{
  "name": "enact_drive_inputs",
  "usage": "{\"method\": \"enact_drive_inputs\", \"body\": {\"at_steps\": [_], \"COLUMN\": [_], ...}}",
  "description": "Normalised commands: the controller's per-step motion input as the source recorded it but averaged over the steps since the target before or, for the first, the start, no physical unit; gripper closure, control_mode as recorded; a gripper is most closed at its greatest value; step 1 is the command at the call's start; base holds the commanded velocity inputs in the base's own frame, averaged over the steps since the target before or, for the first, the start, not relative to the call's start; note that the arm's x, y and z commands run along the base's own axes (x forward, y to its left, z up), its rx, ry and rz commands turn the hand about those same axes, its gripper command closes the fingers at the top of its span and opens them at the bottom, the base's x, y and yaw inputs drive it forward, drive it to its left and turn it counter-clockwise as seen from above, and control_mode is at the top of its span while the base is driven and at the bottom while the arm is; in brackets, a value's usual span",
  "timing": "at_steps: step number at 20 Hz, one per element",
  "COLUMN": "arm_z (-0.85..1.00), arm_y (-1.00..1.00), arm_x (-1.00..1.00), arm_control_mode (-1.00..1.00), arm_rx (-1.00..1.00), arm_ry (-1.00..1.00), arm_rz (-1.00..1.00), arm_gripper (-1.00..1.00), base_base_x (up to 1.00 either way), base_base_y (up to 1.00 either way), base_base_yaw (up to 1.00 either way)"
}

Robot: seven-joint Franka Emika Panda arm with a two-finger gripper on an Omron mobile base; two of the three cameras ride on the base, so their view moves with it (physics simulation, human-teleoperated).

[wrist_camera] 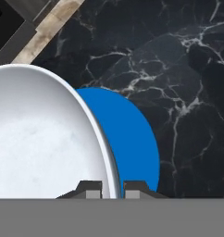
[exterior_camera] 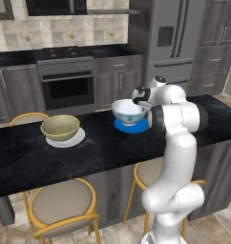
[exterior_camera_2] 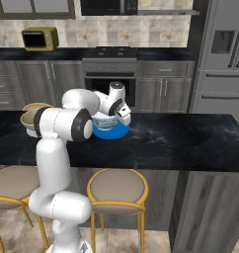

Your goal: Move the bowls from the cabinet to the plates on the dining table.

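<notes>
The gripper (wrist_camera: 112,189) pinches the white bowl's (exterior_camera: 128,111) rim at its 3 o'clock side — bowl apparently empty, on the blue plate (exterior_camera: 134,126). The tan bowl (exterior_camera: 60,127) sits empty on the white plate (exterior_camera: 69,140), dining table (exterior_camera: 103,152).

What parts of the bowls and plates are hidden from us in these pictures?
- White bowl: in the left base view, the arm covers its right side.
- Blue plate: in the hand view, the bowl hides most of it.
- Tan bowl: in the right base view, the arm blocks its right half.
- White plate: in the left base view, the tan bowl covers its middle.
</notes>
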Motion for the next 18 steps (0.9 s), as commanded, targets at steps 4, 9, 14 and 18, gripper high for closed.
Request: {"method": "enact_drive_inputs", "body": {"at_steps": [4,9,14,18], "arm_z": [-0.19,-0.13,-0.12,-0.12], "arm_y": [-0.08,-0.06,-0.06,-0.07], "arm_x": [0.30,0.28,0.31,0.32], "arm_control_mode": [-1.00,-1.00,-1.00,-1.00], "arm_rx": [0.01,0.00,0.00,0.00], "arm_ry": [0.00,0.00,0.01,0.01], "arm_rz": [0.03,0.03,0.03,0.03], "arm_gripper": [1.00,1.00,1.00,1.00], "base_base_x": [0.00,0.00,0.00,0.00], "base_base_y": [0.00,0.00,0.00,0.00], "base_base_yaw": [0.00,0.00,0.00,0.00]}}
